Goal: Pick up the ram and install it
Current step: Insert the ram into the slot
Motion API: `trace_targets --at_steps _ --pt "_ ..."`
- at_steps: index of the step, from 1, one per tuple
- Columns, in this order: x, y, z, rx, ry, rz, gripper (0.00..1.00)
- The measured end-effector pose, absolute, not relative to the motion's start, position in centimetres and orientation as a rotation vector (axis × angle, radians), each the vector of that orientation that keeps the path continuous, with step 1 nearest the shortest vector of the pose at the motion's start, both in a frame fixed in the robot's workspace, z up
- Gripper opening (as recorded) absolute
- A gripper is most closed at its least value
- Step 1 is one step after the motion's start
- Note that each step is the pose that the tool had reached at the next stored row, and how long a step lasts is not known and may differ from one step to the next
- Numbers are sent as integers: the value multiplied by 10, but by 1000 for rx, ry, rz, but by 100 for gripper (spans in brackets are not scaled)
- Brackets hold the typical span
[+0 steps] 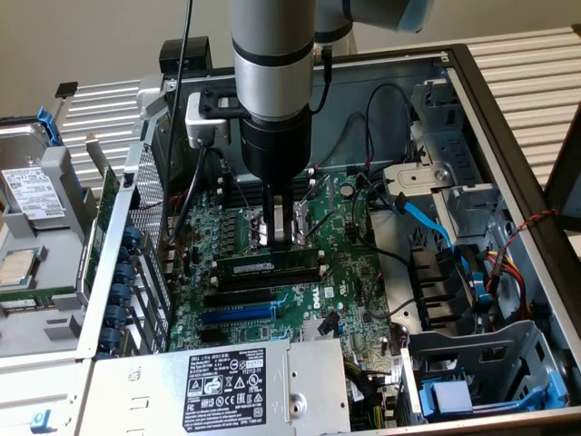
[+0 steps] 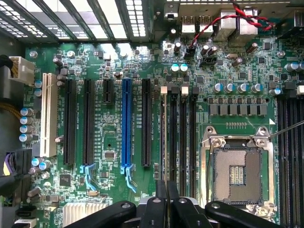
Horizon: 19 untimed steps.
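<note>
Exterior view: the black two-finger gripper (image 1: 283, 238) hangs over the green motherboard (image 1: 300, 304) inside the open metal case (image 1: 508, 136). Its fingers stand narrow, closed together. The ram (image 1: 254, 265), a long narrow green stick with a white label, stands on edge in a black slot just beneath the fingertips (contact cannot be confirmed).

Wrist view: the ram (image 2: 165, 133) appears edge-on between the blue expansion slot (image 2: 126, 123) and the silver processor socket (image 2: 236, 173). The gripper (image 2: 166, 192) sits in line above it.
</note>
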<state>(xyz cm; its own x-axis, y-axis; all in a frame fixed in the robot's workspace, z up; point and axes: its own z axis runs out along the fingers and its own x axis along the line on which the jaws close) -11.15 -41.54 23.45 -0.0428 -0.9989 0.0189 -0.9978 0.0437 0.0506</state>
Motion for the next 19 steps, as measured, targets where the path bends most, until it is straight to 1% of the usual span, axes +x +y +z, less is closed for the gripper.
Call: trace_targets --at_steps 19 --pt "-112 -415 231 2139 -2234 -36 13"
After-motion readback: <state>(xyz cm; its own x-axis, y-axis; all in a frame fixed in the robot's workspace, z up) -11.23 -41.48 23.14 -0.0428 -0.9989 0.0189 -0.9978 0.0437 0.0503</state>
